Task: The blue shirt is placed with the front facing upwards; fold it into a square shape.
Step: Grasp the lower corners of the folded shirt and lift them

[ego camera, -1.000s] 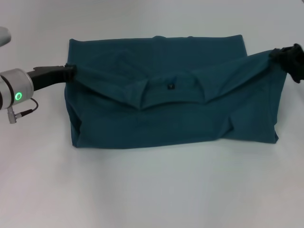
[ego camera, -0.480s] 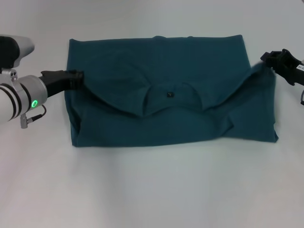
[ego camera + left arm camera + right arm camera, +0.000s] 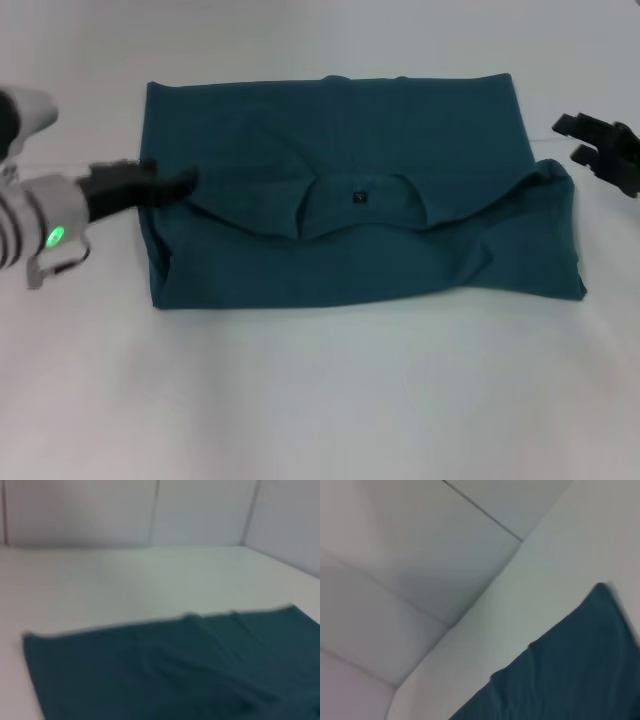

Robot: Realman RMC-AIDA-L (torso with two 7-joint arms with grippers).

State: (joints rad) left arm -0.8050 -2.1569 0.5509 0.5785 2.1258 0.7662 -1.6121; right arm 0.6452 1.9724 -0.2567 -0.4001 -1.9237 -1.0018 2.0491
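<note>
on the white table, blue shirt lies folded; right hand open, left hand unclear.

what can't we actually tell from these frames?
- Head view: left gripper is motion-blurred over the blue shirt's left edge; open or shut unclear.
- Chest print: hidden, folded inside.
- Right gripper: open, partly cut by the frame edge.
- Wrist views: show only shirt, table and wall panels, no fingers.
</note>
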